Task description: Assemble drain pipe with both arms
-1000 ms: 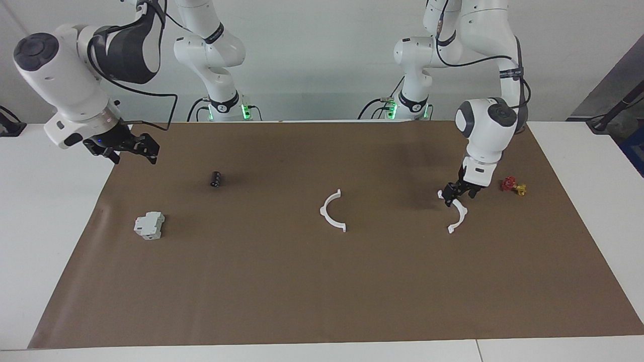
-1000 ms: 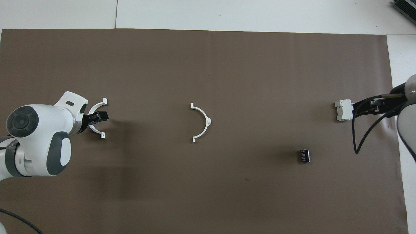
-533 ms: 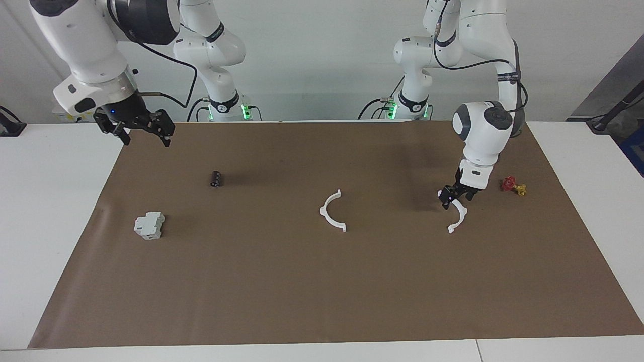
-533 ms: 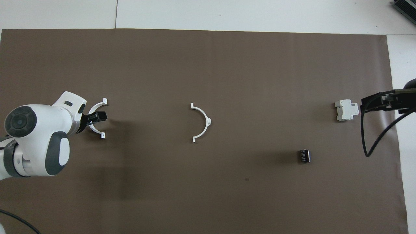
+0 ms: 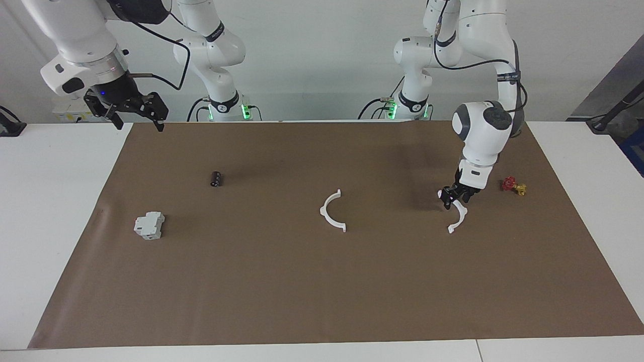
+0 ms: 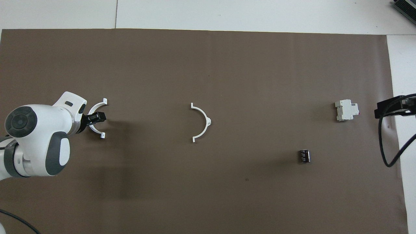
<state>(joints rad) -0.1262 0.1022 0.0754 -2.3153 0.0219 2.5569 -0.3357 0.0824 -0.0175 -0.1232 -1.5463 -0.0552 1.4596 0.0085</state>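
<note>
Taking the overhead view as your clock, 12 o'clock pointing away from the robots: your left gripper [image 5: 454, 198] is down on one drain pipe arc [image 6: 96, 131], which lies on the brown mat [image 6: 208, 195] at 9 o'clock from the centre arc [image 6: 208, 122]. Whether it has clamped the arc cannot be told. Your right gripper [image 5: 139, 123] hangs raised over the mat's 3 o'clock edge, spread wide and holding nothing.

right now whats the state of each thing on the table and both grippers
pipe half at the left arm's end: flat on the mat, left gripper down at it
pipe half mid-mat: flat, untouched
grey-white block: resting, untouched
black cylinder: on its side
red and yellow piece: lying on the mat
right gripper: raised, fingers open, empty
</note>
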